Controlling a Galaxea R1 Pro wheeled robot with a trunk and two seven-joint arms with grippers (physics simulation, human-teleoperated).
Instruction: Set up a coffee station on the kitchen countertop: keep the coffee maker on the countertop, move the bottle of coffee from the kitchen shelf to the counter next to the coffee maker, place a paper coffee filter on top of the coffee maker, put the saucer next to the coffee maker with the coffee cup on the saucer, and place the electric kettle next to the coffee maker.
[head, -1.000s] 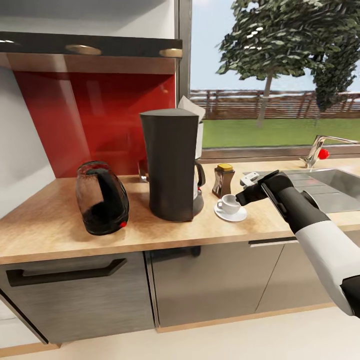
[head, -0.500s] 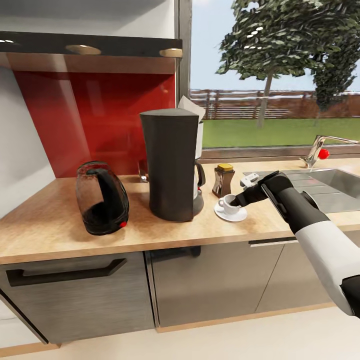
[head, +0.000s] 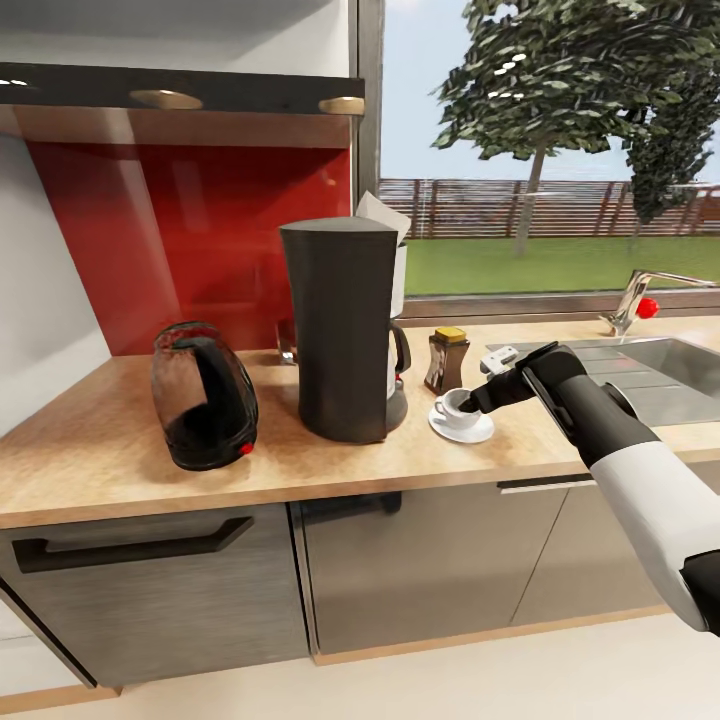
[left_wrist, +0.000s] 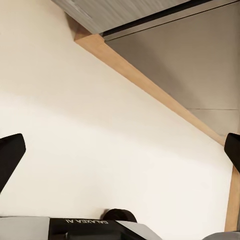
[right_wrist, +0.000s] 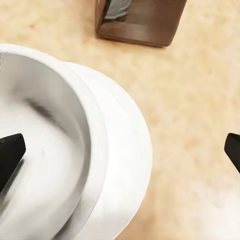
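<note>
The cup (head: 458, 408) had been lowered onto the saucer (head: 461, 428); the right gripper (head: 476, 400) was spread wide at its rim, so basically placed.

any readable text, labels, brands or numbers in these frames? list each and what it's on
"GALAXEA AI": printed upside down on the dark band of the left arm just behind the left gripper, in the left wrist view.
Bottle of coffee: its label is too small and blurred to read in the head view; the right wrist view catches just its base, no lettering.
Coffee maker, electric kettle, coffee cup, saucer: no legible markings.
</note>
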